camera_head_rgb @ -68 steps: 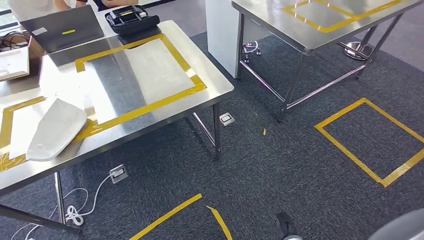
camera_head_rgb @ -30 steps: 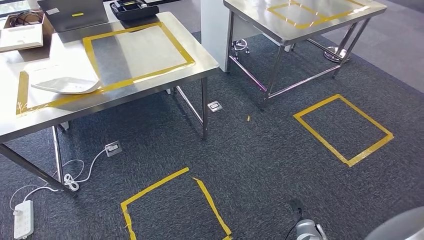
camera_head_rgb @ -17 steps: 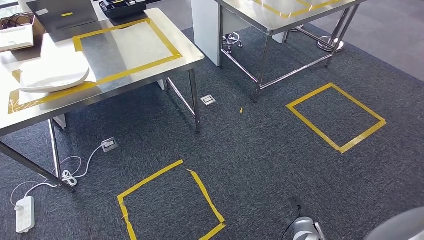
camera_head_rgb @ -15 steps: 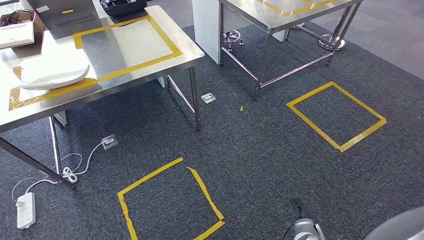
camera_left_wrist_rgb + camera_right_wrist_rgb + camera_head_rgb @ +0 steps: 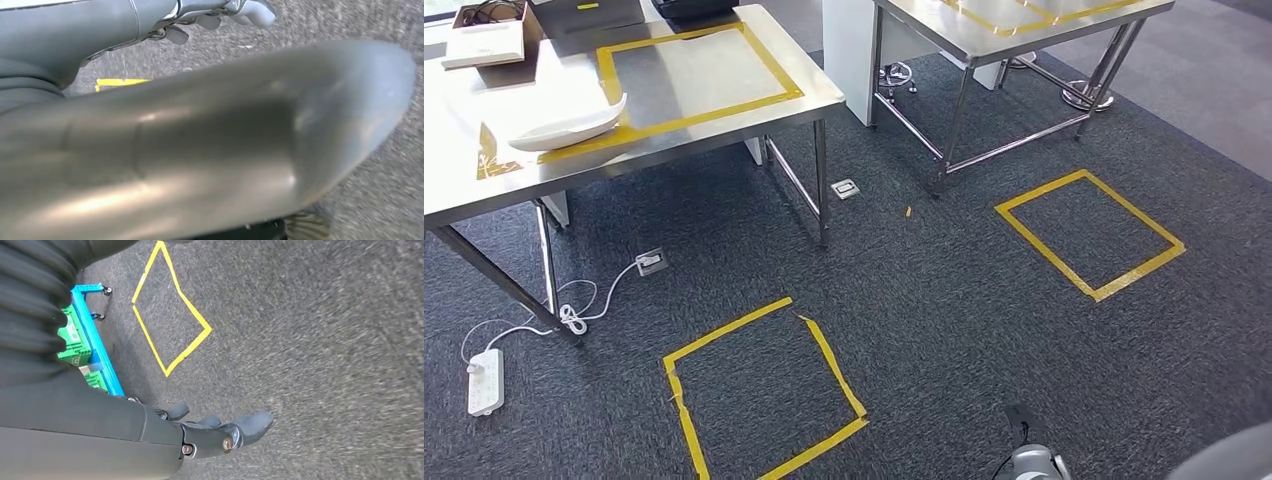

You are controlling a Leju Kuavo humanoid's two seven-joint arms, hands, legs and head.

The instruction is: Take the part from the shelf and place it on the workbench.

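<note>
Here the white curved part (image 5: 572, 127) lies on the steel workbench (image 5: 724, 120). The right hand (image 5: 220, 432) hangs empty over carpet, fingers apart. The left hand (image 5: 225, 12) is mostly hidden; its grip cannot be told.

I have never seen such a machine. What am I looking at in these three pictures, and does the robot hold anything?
It is a humanoid robot that walks on two legs. The head view looks down from high on its body at grey carpet with a yellow tape square, and a steel table on which lies a white curved part. The other two pictures come from cameras at its wrists. The right hand hangs over the carpet with its fingers apart, holding nothing. The left hand is mostly hidden by a large grey curved surface, so I cannot tell its state.
</note>
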